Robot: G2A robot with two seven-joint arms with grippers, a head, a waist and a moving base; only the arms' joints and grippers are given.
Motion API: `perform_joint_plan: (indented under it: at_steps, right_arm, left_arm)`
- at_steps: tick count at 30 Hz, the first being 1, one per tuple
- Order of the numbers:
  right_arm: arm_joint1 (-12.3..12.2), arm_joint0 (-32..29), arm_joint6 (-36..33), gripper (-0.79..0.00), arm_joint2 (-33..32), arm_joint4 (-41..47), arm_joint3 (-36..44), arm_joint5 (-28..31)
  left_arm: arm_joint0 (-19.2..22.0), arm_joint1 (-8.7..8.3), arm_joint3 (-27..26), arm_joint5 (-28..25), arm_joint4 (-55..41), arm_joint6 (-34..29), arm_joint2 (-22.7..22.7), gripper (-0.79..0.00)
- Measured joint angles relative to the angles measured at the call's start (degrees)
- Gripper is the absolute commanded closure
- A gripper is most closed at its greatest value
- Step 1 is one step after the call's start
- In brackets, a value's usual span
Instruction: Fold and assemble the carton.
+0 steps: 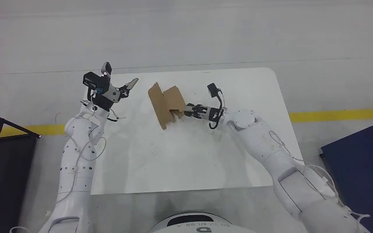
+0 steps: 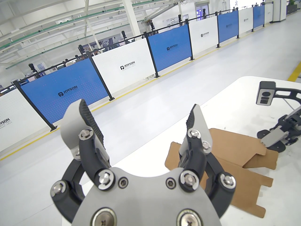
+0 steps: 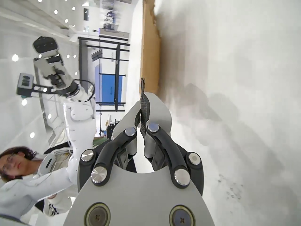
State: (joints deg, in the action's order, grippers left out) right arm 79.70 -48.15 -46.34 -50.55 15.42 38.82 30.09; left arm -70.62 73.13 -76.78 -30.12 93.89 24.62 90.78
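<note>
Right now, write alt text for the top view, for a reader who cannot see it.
A brown carton, unassembled, is held up at an angle near the far edge of a white table, with the right gripper shut on its edge. The left gripper hovers open by the table's far corner, apart from the carton.

Logo lettering (dark) on barrier panels

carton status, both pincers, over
Left pincer open, empty, raised near table corner. Right pincer shut on carton edge. Carton held up at an angle, not yet assembled.
</note>
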Motion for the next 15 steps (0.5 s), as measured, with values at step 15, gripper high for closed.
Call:
perform_joint_plan:
  at_steps: [15]
  right_arm:
    - [-5.1,-10.8,-5.0,0.000,-10.8,3.0,17.4,9.4]
  left_arm:
    - [0.0,0.00,0.0,0.0,0.0,0.0,0.0,-0.785]
